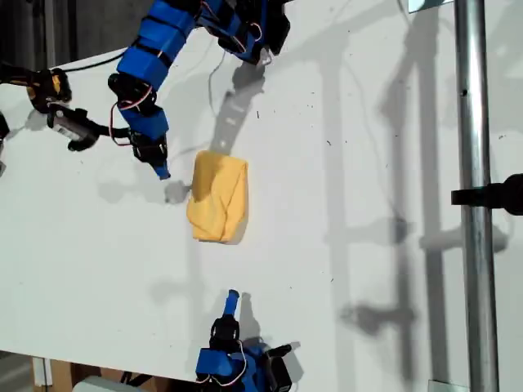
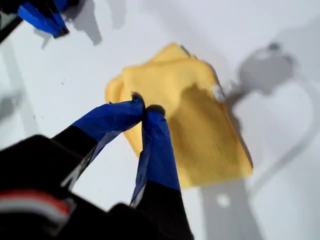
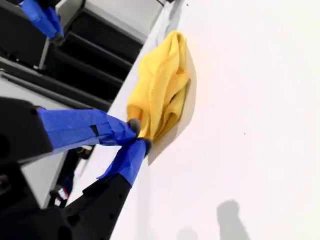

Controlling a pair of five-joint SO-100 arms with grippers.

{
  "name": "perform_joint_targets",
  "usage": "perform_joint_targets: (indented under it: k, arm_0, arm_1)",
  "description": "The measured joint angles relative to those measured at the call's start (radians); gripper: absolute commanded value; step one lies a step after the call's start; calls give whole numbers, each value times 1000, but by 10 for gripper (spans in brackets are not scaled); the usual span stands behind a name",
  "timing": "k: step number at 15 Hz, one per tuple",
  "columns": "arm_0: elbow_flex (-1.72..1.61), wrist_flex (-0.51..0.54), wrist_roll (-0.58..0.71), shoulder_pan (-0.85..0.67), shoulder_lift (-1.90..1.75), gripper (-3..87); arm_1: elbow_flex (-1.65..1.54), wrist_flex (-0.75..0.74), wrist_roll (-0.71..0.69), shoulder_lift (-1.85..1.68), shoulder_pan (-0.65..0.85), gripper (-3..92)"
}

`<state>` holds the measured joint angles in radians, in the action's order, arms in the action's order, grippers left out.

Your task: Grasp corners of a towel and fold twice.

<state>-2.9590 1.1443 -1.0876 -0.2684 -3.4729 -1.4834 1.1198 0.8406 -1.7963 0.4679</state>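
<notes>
Towel (image 1: 218, 198) seen folded small. My first gripper (image 2: 145, 107) pinched empty; my second gripper (image 3: 140, 135) narrow, hold untellable. Cloth best left undragged.

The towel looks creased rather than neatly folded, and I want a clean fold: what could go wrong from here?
The towel lies in a creased, folded rectangle, so a pinch may catch several layers or miss a corner. My second hand sits low beside its edge; moving in could shove the towel rather than grasp it.
</notes>
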Motion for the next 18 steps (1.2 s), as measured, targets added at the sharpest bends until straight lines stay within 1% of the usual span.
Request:
perform_joint_targets:
  k: [2, 3, 4, 6, 7, 9, 10, 11, 12, 14, 15, 16, 17, 18]
  arm_0:
    - [-31, -20, 35, 3, 0, 12]
    - [-54, -29, 66, 14, 0, 23]
    - [-75, -41, 75, 23, 0, 37]
    - [-120, -71, 80, 44, 0, 78]
    - [-135, -84, 78, 58, 0, 83]
    - [-149, -89, 35, 94, 0, 68]
    - [-153, -84, 3, 101, 0, 68]
    - [-155, -61, -58, 101, 0, 68]
    - [-155, -26, -158, 98, 0, 70]
    - [-155, 114, -489, 28, -2, 70]
    - [-155, 137, -534, -20, -2, 67]
    - [-155, 140, -428, -40, -2, 67]
    - [-155, 141, -195, -44, -3, 67]
    - [-155, 141, 8, -35, -3, 67]
  arm_1:
    - [-321, 106, 57, -318, 5, -2]
    - [-497, 130, 104, -485, 0, -2]
    - [-675, 138, 176, -653, -2, -2]
    - [-1022, 152, 325, -999, -80, -2]
    - [-1154, 176, 391, -1154, -107, -2]
    - [-1315, 253, 491, -1416, -156, -2]
    - [-1364, 282, 515, -1457, -153, 0]
    - [-1399, 291, 543, -1466, -166, 24]
    - [-1411, 299, 612, -1482, -181, 34]
    - [-1413, 370, 638, -1486, -172, 43]
    - [-1410, 385, 640, -1486, -175, 43]
    - [-1410, 387, 640, -1486, -175, 43]
    - [-1410, 388, 640, -1486, -175, 43]
    - [-1410, 388, 640, -1486, -175, 43]
